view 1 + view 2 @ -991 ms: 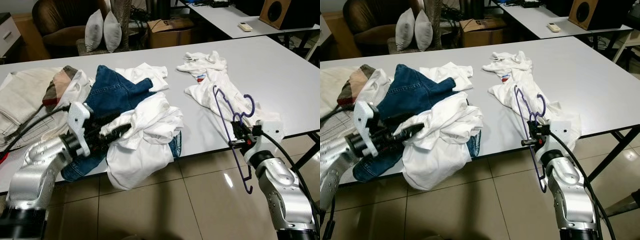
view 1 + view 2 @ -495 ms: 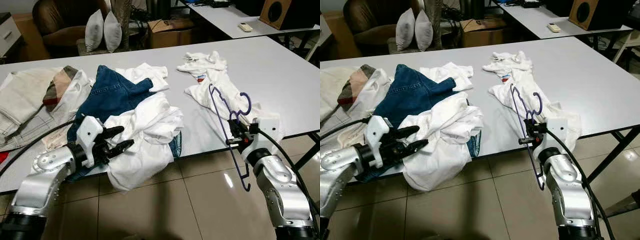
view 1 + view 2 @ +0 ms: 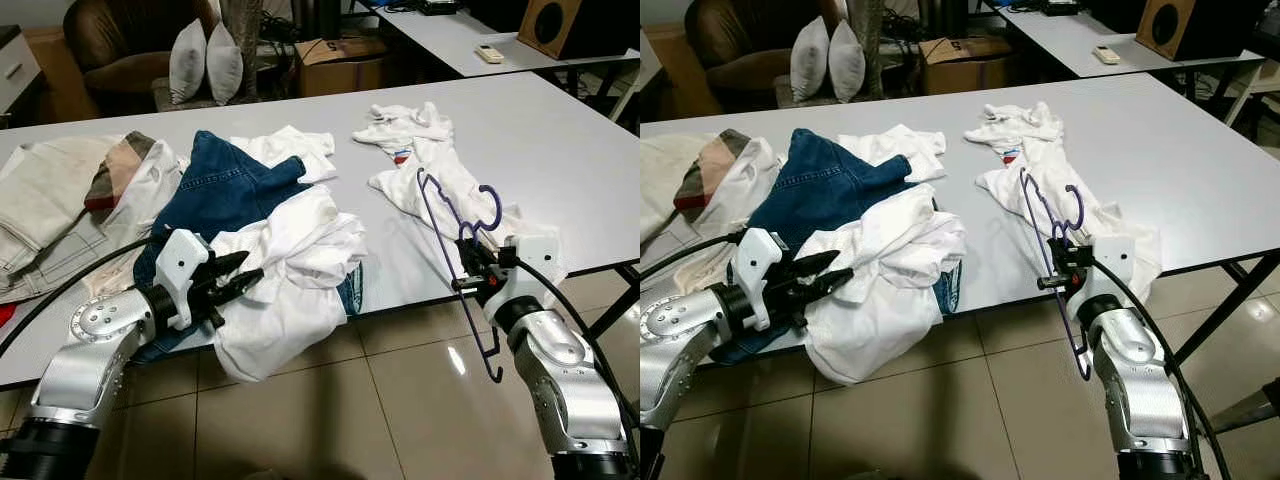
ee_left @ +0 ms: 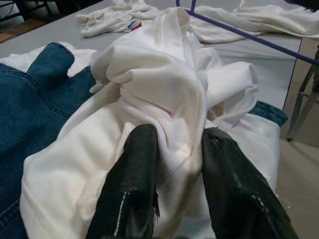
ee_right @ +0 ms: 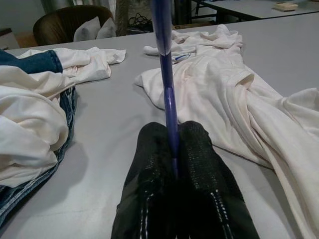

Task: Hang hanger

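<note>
Left wrist view shows the left tool (image 4: 172, 149) with its two black fingers (image 4: 133, 164) spread and a fold of the white shirt (image 4: 169, 79) lying between them, not yet pinched. Compared with a second ago, this tool has let go of the heap, drawn back toward the counter's near edge, and now sits still at the cloth; half a second ago its fingers stood clear of the shirt, and now they straddle it. That reads as a re-grip: the first hold was probably poor, and the arm is seeking a better bite on the garment.

On the other side, the right tool (image 3: 470, 268) is pressed together on the neck of the purple hanger (image 3: 455, 235), which stands tilted over the near edge of the counter (image 3: 560, 140), its hook up beside the second white garment (image 3: 440, 180). The hanger has barely shifted over the last second, only leaning a little further left.

For the task, this means the hanger is ready and waiting while the shirt is not yet secured. Whether the fold between the left fingers is a collar or shoulder seam is hard to tell in the crumpled cloth, and that will matter for threading the hanger in. The jeans (image 3: 225, 185) lie under the shirt and could snag.
</note>
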{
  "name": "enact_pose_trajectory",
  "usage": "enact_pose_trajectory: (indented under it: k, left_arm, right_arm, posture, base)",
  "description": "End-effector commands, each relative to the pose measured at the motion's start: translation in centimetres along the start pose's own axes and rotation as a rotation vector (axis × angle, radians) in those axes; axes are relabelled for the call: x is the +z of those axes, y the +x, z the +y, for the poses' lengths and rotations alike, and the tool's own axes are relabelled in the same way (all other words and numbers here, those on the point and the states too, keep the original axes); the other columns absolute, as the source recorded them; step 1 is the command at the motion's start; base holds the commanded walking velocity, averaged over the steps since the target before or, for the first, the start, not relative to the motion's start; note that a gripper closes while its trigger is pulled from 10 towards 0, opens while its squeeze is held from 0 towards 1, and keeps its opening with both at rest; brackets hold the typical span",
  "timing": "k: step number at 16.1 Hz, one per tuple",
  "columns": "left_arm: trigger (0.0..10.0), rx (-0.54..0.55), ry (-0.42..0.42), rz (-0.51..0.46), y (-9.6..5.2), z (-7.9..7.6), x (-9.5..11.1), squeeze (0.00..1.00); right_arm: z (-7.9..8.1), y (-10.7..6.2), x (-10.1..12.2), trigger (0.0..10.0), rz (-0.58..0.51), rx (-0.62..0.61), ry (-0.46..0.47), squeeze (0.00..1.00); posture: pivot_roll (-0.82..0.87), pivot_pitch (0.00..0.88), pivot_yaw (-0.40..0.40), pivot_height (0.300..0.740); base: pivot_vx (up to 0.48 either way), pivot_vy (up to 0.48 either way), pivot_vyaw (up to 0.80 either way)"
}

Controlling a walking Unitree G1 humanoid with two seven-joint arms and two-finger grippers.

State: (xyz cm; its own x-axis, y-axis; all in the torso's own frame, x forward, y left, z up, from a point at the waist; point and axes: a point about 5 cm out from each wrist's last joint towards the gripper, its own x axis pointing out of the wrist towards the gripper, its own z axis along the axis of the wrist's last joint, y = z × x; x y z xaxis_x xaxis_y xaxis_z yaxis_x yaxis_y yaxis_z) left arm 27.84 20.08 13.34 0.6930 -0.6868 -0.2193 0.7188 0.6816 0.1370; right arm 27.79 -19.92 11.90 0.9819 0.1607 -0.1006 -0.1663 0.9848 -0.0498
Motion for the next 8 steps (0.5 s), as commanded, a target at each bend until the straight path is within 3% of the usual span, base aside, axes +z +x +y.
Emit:
enact_pose_trajectory:
  k: [1, 8]
  left_arm:
    - [0.0, 0.003, 0.002, -0.004, -0.05, 0.3, 0.13, 0.0]
    - [0.0, -0.023, -0.011, -0.031, -0.12, 0.41, 0.45, 0.0]
  right_arm:
    - [0.12, 0.24, 0.05, 10.0, 0.004, 0.008, -0.004, 0.0]
    - [0.28, 0.28, 0.03, 10.0, 0.003, 0.012, -0.001, 0.0]
  posture:
    - [-0.02, 0.0, 0.062, 0.74]
    - [-0.01, 0.0, 0.061, 0.74]
  base:
    - [0.0, 0.0, 0.0]
    - [0.0, 0.0, 0.0]
